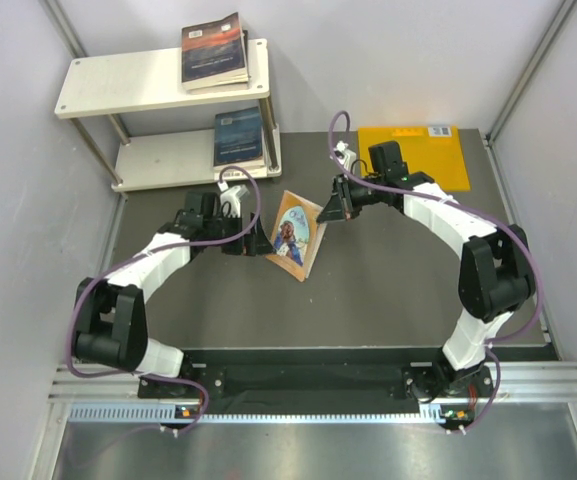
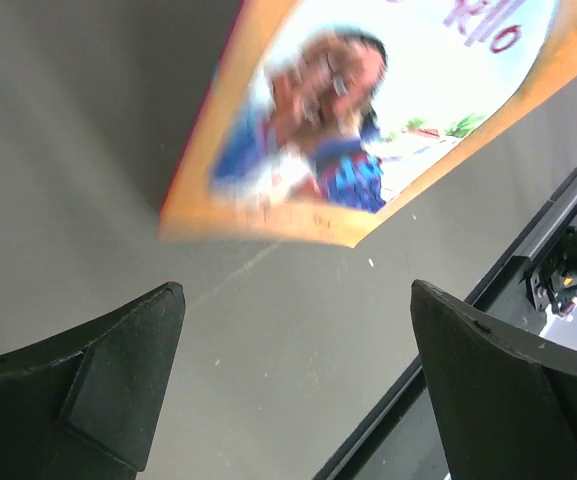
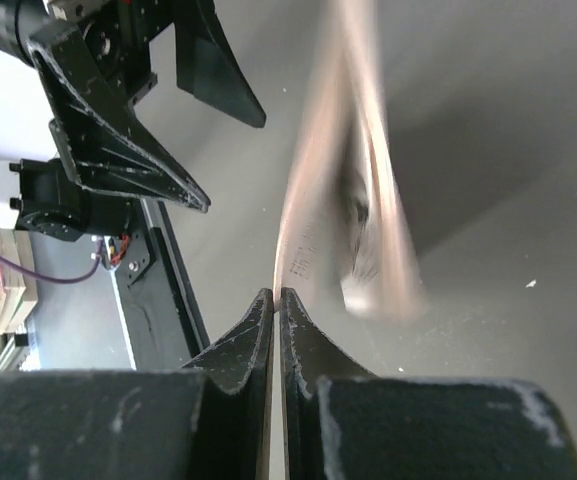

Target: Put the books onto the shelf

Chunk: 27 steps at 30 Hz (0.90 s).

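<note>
Right claw point(image 3: 276, 295): pinching the book point(image 1: 296, 234) by its edge, tilted, likely for a handover.
Left claw point(image 2: 298, 300): wide open beside it, empty.

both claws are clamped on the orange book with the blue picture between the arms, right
Not both. The left claw stands open, with the orange book beyond its fingertips, as the left wrist view shows. Only the right claw is clamped on the book's edge.
</note>
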{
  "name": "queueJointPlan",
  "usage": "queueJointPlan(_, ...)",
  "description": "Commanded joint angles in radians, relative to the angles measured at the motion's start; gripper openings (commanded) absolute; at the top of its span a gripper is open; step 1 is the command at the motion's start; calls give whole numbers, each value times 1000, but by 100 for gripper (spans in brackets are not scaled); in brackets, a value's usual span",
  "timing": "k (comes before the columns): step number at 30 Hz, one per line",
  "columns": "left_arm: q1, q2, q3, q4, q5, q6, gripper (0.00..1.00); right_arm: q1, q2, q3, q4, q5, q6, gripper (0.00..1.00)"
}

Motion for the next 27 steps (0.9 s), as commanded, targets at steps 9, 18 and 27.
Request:
queueJointPlan(9,2,78,-33,151,-32,-18,99,-9,-43,46,-17,-62,-56,0)
queueJointPlan(18,2,121,-100,396,-44,-20,99,-12,-96,52,-60,-149,-94,0)
queueJointPlan(27,8,132,-140,598,69,-23,99,-18,-108,67,-60,-307,-97,0)
